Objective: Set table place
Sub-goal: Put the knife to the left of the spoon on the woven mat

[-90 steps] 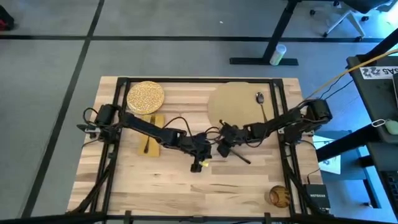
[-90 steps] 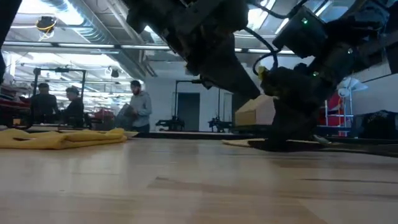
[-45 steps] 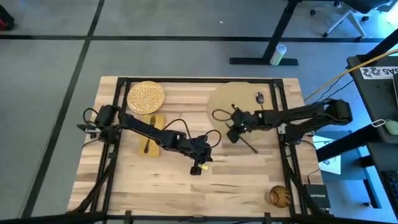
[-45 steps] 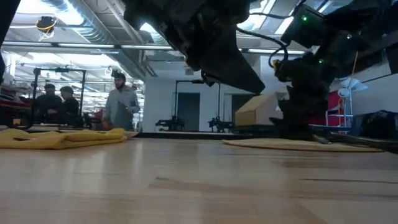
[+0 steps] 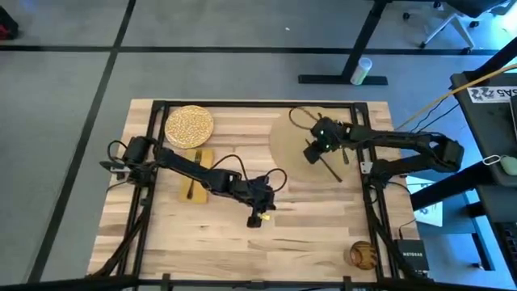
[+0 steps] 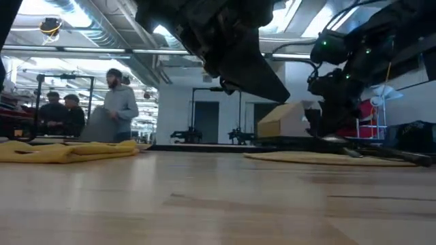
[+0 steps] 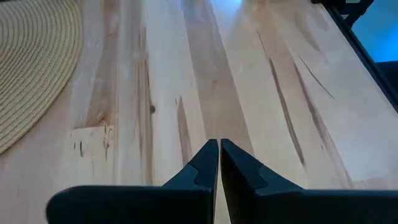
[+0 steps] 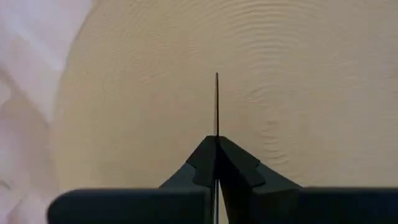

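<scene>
The place, a large round tan mat [image 5: 292, 136], lies flat at the table's far right. My right gripper [image 5: 313, 152] is over the mat, shut on a thin dark knife [image 5: 329, 169]. In the right wrist view the knife [image 8: 216, 106] shows edge-on over the mat [image 8: 149, 93]. My left gripper [image 5: 257, 215] hangs over the bare middle of the table [image 5: 210, 242], shut and empty [image 7: 219, 144]. A speckled yellow plate [image 5: 189, 125] and a mustard napkin [image 5: 196, 171] lie flat at the far left. My right gripper pinches the knife between its two fingers, its flat sides against the pads. A thin edge [image 8: 216, 127] sticks out ahead of the fingertips. The longer dark end [image 5: 334, 175] trails toward the table's near right. I cannot tell whether the knife touches the mat.
A small brown round object [image 5: 363, 255] sits at the near right corner. A thin utensil [image 5: 190, 189] lies on the napkin. The black frame [image 5: 258, 103] edges the table. In the low view, people [image 6: 112, 112] stand in the room beyond.
My right gripper has gone from the table's middle toward the far edge and now hangs over the mat, with the dark knife still in its shut fingers. A person in the room behind has walked leftward in the low view.
</scene>
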Controlling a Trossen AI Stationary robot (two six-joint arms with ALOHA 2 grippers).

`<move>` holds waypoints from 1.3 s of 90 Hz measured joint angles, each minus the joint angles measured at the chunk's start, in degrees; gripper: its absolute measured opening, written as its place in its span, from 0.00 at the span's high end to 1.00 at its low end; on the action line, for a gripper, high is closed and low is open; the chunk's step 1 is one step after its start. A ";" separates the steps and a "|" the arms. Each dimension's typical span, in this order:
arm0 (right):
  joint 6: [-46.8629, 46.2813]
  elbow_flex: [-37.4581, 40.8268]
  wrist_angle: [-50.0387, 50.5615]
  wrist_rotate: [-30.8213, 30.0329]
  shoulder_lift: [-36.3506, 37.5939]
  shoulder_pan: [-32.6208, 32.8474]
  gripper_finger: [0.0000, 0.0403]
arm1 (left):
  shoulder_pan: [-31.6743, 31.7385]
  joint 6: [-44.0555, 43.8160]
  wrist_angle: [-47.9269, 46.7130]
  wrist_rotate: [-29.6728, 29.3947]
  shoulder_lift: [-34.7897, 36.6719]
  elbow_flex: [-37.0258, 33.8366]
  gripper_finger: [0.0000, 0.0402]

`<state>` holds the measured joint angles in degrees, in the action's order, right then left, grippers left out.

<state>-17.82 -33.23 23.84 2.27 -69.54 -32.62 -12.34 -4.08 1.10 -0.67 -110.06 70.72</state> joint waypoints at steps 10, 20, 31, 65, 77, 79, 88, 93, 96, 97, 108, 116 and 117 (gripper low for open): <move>2.60 0.00 -0.06 3.26 0.00 -6.23 1.00 | -0.46 -0.12 0.00 0.00 0.00 0.00 1.00; 4.17 -0.02 -0.65 6.70 0.00 -12.11 1.00 | -0.83 -0.28 0.00 0.02 0.00 0.00 1.00; 4.74 -0.04 -0.87 9.05 0.00 -17.22 1.00 | -1.08 -0.39 0.02 0.00 0.00 0.00 1.00; 0.51 1.60 -1.82 13.44 -0.50 -26.45 1.00 | -1.71 -0.81 -0.53 0.02 0.00 -0.02 1.00; -0.38 3.37 -5.13 14.73 -2.10 -26.73 1.00 | -2.00 -1.24 -0.50 0.02 0.00 -0.02 1.00; -0.66 3.60 -6.02 14.98 -2.51 -26.71 1.00 | -2.02 -1.25 -0.50 0.02 0.00 -0.02 1.00; -1.97 4.47 -10.44 15.29 -4.18 -26.69 1.00 | -2.01 -1.46 -0.55 0.02 0.00 -0.02 1.00; -2.54 4.52 -11.57 15.02 -5.34 -26.73 1.00 | -1.98 -1.49 -0.69 0.01 0.00 -0.02 1.00; -2.52 4.52 -12.03 14.85 -5.98 -26.84 1.00 | -2.01 -1.49 -0.72 0.02 0.00 -0.02 1.00; -2.51 4.52 -12.16 14.84 -6.19 -26.92 1.00 | -2.06 -1.51 -0.72 0.02 0.00 -0.02 1.00; -2.02 4.52 -12.50 14.15 -8.26 -27.52 1.00 | -2.27 -1.53 -1.02 0.02 0.00 -0.02 1.00; -1.24 4.52 -12.91 12.24 -9.21 -27.57 1.00 | -2.34 -1.73 -2.24 0.04 0.00 -0.02 1.00; -1.12 4.52 -13.05 12.10 -9.26 -27.57 1.00 | -2.34 -1.78 -2.44 0.04 0.00 -0.02 1.00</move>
<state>-18.94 -28.71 10.79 14.37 -78.80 -60.18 -14.68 -5.85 -1.34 -0.62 -110.06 70.70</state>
